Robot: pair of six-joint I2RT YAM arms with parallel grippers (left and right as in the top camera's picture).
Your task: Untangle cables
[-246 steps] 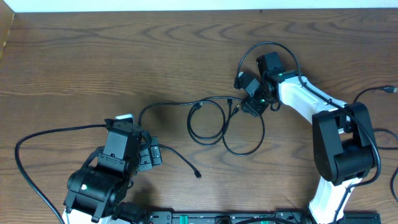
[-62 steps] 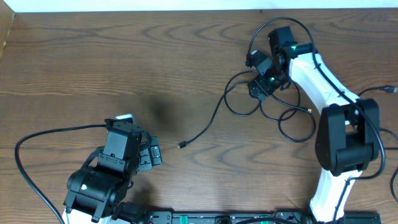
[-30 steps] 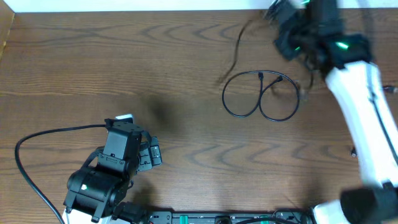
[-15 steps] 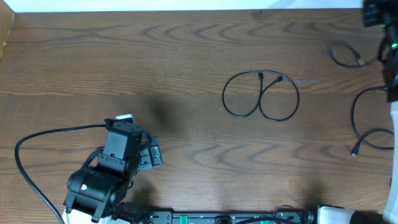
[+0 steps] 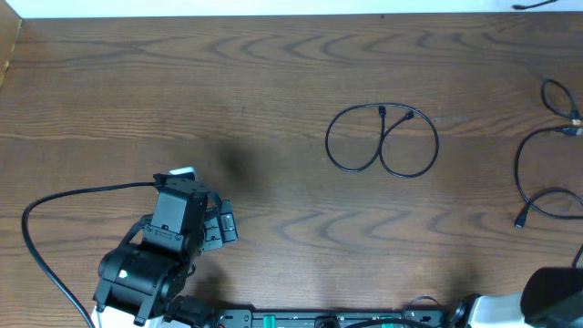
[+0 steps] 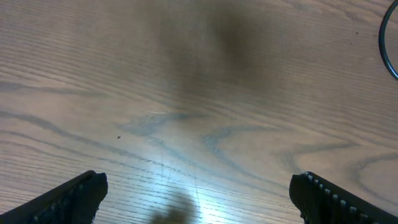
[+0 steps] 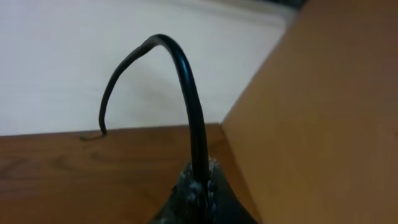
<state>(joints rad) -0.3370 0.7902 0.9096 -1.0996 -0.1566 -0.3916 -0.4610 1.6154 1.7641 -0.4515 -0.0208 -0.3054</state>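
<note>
Now: left pincer [image 5: 221, 228] spread wide, nothing between fingers, above table [image 5: 137, 82] at near-left. Looped cable [image 5: 383, 137] flat on table right of centre, two rings side by side, both plugs near top where rings meet. Loose cable [image 5: 517, 169] curves along right edge, well apart from rings. Right pincer [image 7: 198, 186] clamped tight on held cable [image 7: 186, 81], which arches up from fingertips; pincer outside overhead view.

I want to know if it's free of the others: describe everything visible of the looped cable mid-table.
The looped cable is a thin black cord, rubbery-looking, lying flat on the wooden table in a figure-eight: two rounded loops side by side, crossing between them. Its two small plug ends sit apart near the top of the crossing. Nothing else touches it.
</note>
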